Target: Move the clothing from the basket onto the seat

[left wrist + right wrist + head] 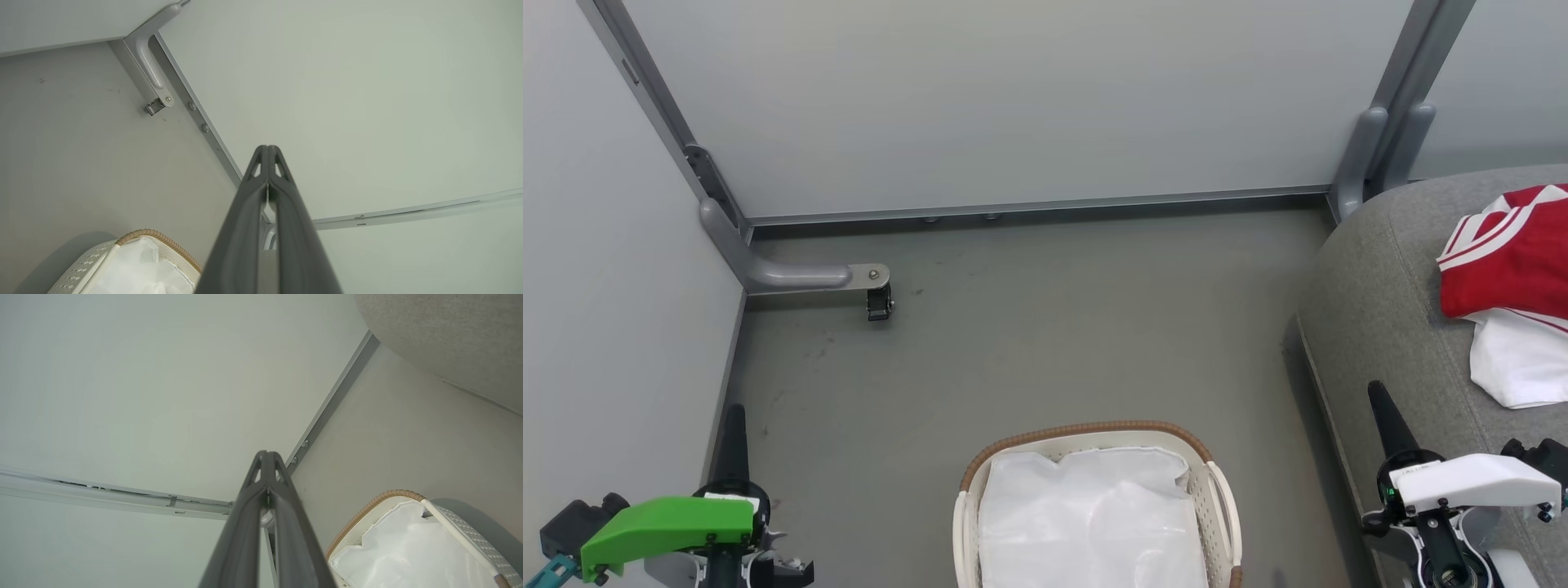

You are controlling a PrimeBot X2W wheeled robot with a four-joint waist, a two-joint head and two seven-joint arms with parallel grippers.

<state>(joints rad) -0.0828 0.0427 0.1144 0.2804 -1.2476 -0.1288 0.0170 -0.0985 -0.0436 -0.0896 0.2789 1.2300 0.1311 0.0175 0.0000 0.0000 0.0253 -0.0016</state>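
The red and white clothing (pixel 1515 290) lies on the light-grey seat (pixel 1388 310) at the right edge of the head view. The cream basket (pixel 1217 498) with a brown rim stands on the floor at bottom centre, showing a glossy white liner sheet (pixel 1090 518) inside. My left gripper (pixel 734 412) is shut with nothing in it at lower left, well left of the basket. My right gripper (pixel 1377 390) is shut and empty at lower right, over the seat's front edge. The left wrist view has the left gripper (pixel 268 148) shut left of the basket (pixel 159 237); the right wrist view has the right gripper (pixel 266 453) shut beside the basket (pixel 367 508) and seat (pixel 449 339).
Pale grey partition walls (pixel 1013 98) close in the back and left. A grey bracket with a small black caster (pixel 880 304) juts from the left corner onto the grey floor (pixel 1054 327). A grey post (pixel 1372 155) stands at the back right beside the seat.
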